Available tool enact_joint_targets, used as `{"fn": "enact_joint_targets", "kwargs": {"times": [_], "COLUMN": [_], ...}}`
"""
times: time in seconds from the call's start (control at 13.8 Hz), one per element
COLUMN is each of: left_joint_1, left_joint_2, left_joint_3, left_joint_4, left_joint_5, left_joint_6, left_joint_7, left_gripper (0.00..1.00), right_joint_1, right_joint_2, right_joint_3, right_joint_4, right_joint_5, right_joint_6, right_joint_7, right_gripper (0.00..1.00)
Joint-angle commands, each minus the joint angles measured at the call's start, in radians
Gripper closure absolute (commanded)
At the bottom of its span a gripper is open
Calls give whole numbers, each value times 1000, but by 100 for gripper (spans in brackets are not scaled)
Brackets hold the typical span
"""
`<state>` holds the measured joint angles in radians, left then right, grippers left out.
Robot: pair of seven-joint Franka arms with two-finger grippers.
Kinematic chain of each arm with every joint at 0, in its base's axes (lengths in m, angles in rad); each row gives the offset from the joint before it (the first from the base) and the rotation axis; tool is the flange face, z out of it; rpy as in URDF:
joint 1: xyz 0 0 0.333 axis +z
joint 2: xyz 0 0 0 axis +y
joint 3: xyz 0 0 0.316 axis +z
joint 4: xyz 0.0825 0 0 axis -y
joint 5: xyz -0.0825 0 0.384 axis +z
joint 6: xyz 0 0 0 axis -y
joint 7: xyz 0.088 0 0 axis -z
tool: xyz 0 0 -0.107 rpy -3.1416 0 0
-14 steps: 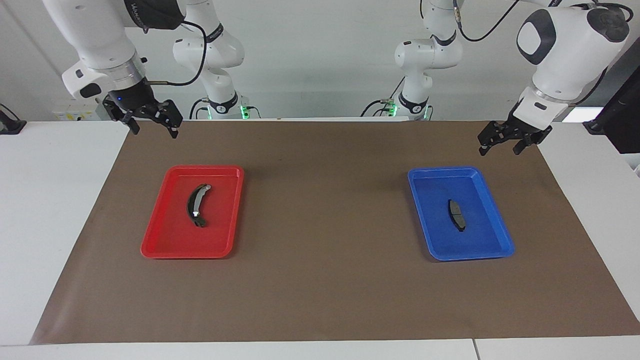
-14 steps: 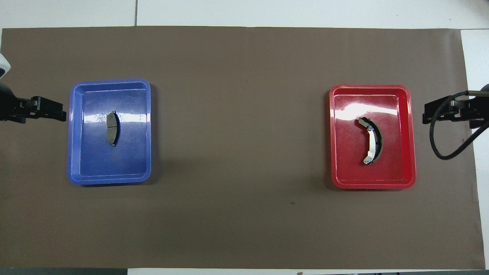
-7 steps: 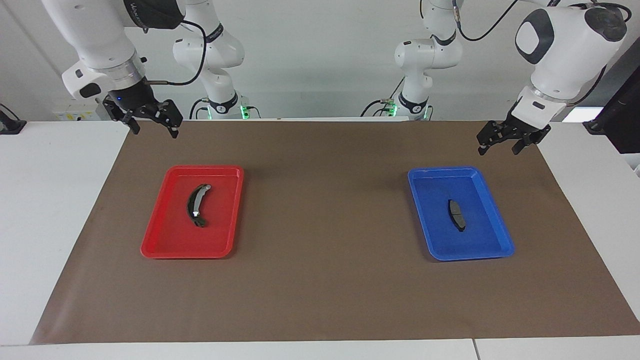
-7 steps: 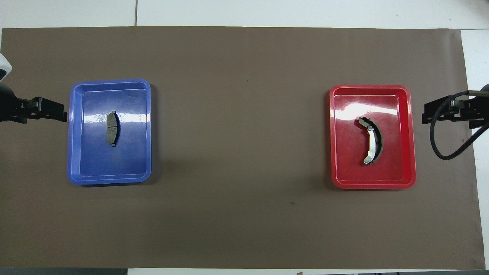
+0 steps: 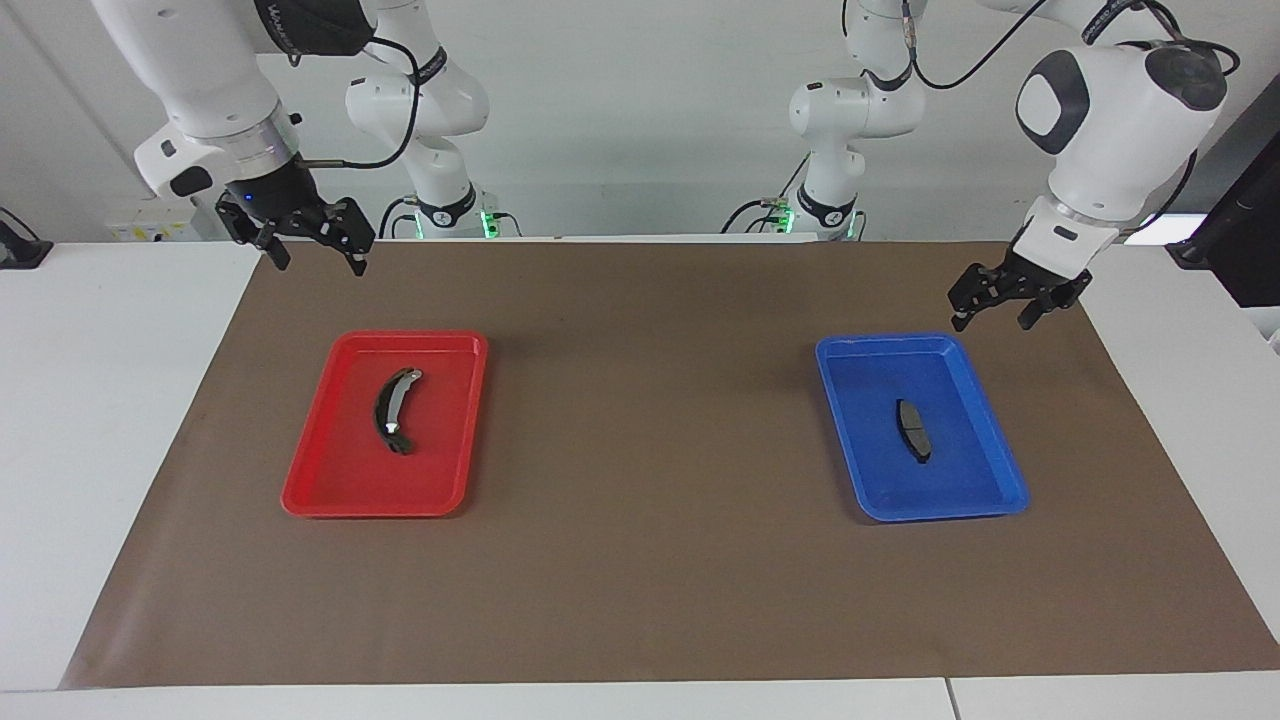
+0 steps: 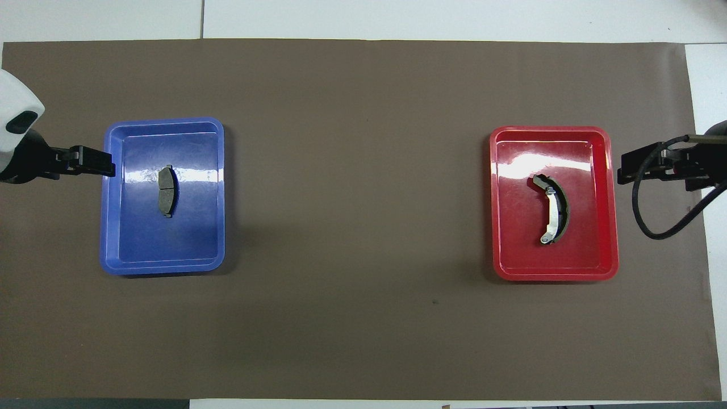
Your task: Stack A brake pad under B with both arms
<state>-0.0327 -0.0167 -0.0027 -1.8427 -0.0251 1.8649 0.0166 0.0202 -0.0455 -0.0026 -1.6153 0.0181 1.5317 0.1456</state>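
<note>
Stack not begun, your tally: pad A (image 5: 912, 430) lies in the blue tray (image 5: 990, 495) below your empty, spread left gripper (image 5: 1003, 302); B (image 5: 394, 410) in the red tray (image 5: 310, 495) below your empty, spread right gripper (image 5: 305, 238); both lifts remain.

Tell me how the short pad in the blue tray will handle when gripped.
The short pad looks like a rigid slab, so probably stiff. It lies flat, unlikely to roll. The glossy blue tray may let it slide if nudged.
</note>
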Motion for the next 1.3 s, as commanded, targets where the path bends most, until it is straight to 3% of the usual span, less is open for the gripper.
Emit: {"fn": "enact_joint_targets", "kwargs": {"times": [0.0, 0.22, 0.36, 0.58, 0.79, 1.08, 1.23], "left_joint_1": [7, 16, 27, 14, -22, -19, -18], "left_joint_2": [-19, 39, 119, 196, 236, 233, 227], "left_joint_3": [1, 1, 1, 0, 0, 0, 0], "left_joint_4": [-157, -263, -282, -283, -300, -334, -351], "left_joint_5": [-6, -6, -7, -7, -7, -7, -7], "left_joint_6": [171, 336, 460, 571, 606, 631, 625], "left_joint_7": [14, 42, 48, 36, -13, -12, -10], "left_gripper": [2, 2, 3, 3, 4, 6, 11], "right_joint_1": [-11, -22, -22, -37, -31, -37, -35], "right_joint_2": [-19, -27, -37, -106, -41, -1, 41], "right_joint_3": [4, -2, -5, -7, -5, -5, -5], "right_joint_4": [-21, -43, -79, -298, -406, -634, -682], "right_joint_5": [28, 28, 20, 13, 14, 14, 14], "right_joint_6": [12, 2, 48, 238, 397, 741, 841], "right_joint_7": [-21, -37, -102, -112, -123, -204, -222], "right_gripper": [0, 0, 0, 0, 0, 0, 0]}}
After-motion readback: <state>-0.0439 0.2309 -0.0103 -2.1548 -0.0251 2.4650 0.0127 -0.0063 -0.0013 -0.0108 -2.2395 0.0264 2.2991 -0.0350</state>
